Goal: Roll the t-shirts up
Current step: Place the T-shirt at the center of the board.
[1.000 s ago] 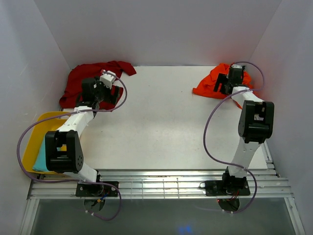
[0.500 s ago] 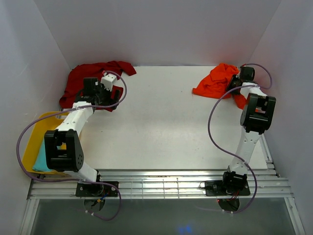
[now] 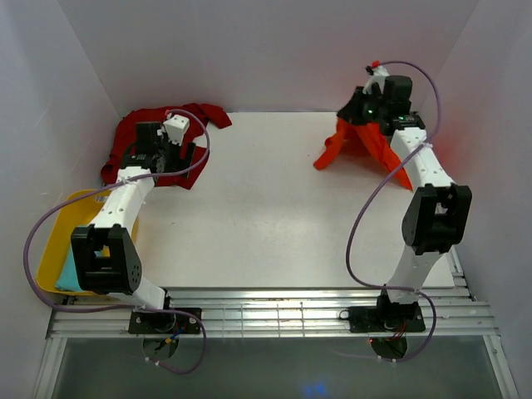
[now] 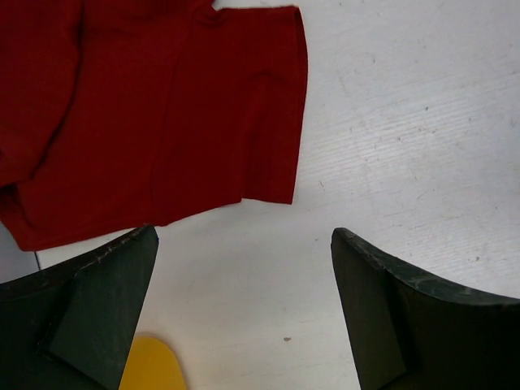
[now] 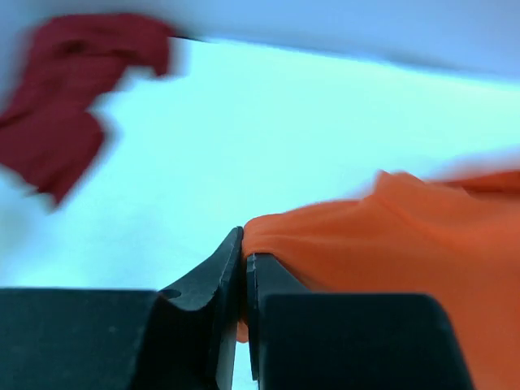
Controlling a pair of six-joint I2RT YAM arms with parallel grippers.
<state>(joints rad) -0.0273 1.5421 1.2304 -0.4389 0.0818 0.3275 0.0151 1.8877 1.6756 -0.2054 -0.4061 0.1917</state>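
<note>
- orange shirt: far right corner of the table, hanging from one pinch point in a tent shape. Lower edges look to touch the table.
- right gripper: jaws closed on a thin fold of the orange shirt. The wrist view shows the fingers nearly together with cloth between them.
- right arm: stretched far out, wrist high near the back wall, gripper aimed left and down over the cloth.
- crimson shirt: crumpled at the far left corner. In the left wrist view one sleeve lies flat with a clean hem.
- left gripper: jaws wide apart with nothing between them. It hovers over bare table just beside that sleeve hem, not touching cloth.
- left arm: reaching forward and left, elbow over the yellow tub.
- handling, my read: both shirts are light, limp, no stiffness. A single pinch only bunches the cloth, and a thin fold could slide out of the jaws.
- where to hold: hem or shoulder seam, thicker and easier to find. Take two corners, one per gripper, to spread each flat before rolling.
</note>
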